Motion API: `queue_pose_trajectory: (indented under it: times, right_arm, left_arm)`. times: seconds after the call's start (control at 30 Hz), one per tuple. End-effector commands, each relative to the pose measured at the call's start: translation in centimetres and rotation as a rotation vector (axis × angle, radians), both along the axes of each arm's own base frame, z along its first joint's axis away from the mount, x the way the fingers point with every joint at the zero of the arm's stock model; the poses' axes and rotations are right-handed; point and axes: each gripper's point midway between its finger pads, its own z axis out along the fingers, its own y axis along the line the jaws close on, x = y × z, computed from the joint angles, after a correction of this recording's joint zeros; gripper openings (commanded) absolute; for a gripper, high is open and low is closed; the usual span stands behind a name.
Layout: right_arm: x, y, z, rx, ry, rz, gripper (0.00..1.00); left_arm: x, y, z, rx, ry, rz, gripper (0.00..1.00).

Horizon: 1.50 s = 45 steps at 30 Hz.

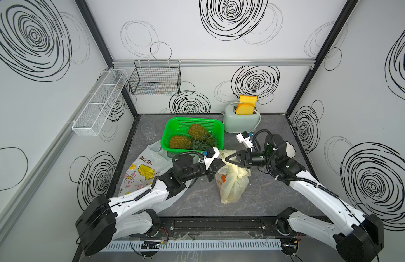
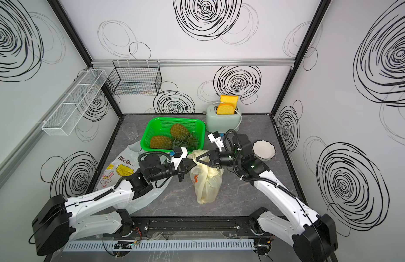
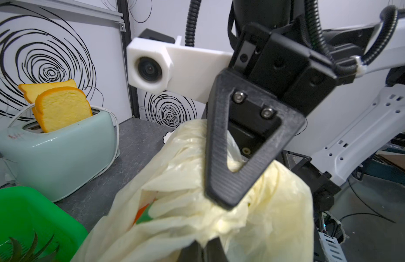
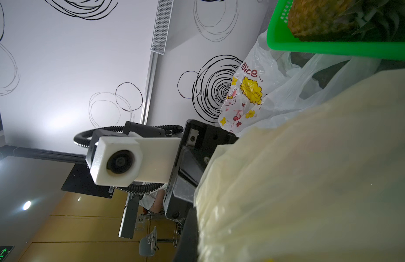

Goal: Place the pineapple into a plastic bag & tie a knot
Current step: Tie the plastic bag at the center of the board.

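One printed bag (image 1: 142,170) reading "Nice..." lies flat; one green basket (image 1: 174,123) holds two pineapples (image 1: 198,131). Left gripper (image 1: 219,163) and right gripper (image 1: 227,159) each clamp the one yellow bag (image 1: 233,183) at its top, contents hidden.

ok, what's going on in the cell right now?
Both arms are at the neck of the yellow bag mid-table. The right tool is shut on its bunched top; the left tool, facing it, is shut on the same bunch. The bag bulges, contents hidden; no finished knot shows. Two pineapples lie in the green basket behind it, and a printed clear bag lies under the left arm.
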Motion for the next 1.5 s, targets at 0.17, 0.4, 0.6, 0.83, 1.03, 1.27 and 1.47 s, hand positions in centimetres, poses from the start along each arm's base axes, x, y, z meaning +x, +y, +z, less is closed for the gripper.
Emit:
queue_pose_trajectory:
  times: [0.17,0.4,0.6,0.83,1.03,1.27,1.47]
  right_arm:
    - [0.8,-0.8,0.4,-0.073,-0.071,-0.063,0.14]
    - [0.4,-1.9,0.6,-0.199,-0.162,-0.054,0.55]
    - [-0.7,-5.7,-0.7,-0.510,-0.362,-0.031,0.59]
    - [-3.1,-7.9,-2.5,-0.640,-0.323,0.005,0.54]
    - [-5.0,-6.8,-3.4,-0.578,-0.270,0.028,0.54]
    - [-4.8,-4.9,-4.7,-0.566,-0.266,0.055,0.53]
    - [-4.0,-4.6,-4.4,-0.552,-0.274,0.011,0.29]
  left_arm:
    - [-0.4,1.1,0.5,0.095,0.079,0.023,0.00]
    - [-0.4,0.9,-0.7,0.201,0.223,0.010,0.00]
    - [-0.5,0.9,-0.3,0.210,0.294,-0.013,0.00]
    - [-0.4,0.9,0.1,0.197,0.326,-0.009,0.00]
    - [-0.3,0.7,0.5,0.185,0.336,-0.009,0.00]
    - [0.0,0.6,1.0,0.191,0.334,-0.001,0.00]
    - [0.1,0.8,1.2,0.205,0.348,0.015,0.00]
